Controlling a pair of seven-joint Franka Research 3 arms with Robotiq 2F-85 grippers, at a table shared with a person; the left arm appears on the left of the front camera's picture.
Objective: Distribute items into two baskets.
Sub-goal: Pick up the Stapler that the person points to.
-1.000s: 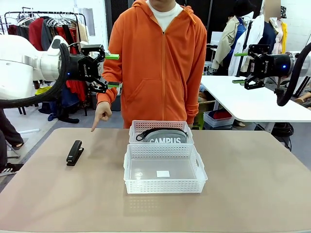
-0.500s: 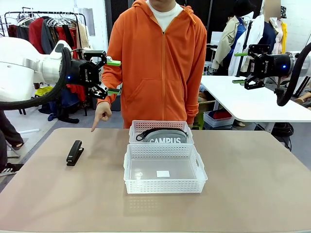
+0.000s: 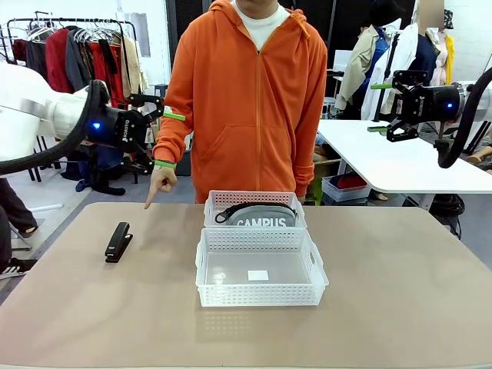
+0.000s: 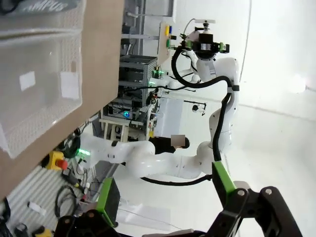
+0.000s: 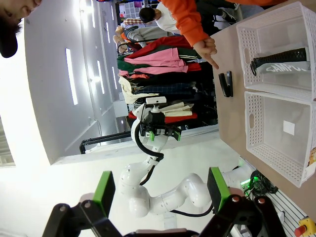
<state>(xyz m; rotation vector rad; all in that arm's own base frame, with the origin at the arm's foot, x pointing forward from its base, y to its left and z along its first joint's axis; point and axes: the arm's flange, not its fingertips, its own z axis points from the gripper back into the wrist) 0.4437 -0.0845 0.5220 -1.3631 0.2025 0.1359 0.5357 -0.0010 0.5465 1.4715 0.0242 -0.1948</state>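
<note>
Front view: grey pouch (image 3: 265,218) reads "CAMPUS" in the far basket (image 3: 231,200).

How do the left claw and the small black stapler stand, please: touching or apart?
Apart: the front view shows the left claw open in the air, high above the small black stapler.

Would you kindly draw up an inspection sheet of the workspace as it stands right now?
Surface: beige table, level.
Job's things: grey pouch lies in the far basket; near basket holds only a white label; black stapler lies on the table left of the baskets, with a person's hand pointing down near it.
Clutter: nothing seen.
End effectors: left end effector and right end effector both open, raised above the table, holding nothing.
Cables: black cable loops along the left arm, off the table.
Surroundings: clothes rack behind left; white side table behind right.
</note>
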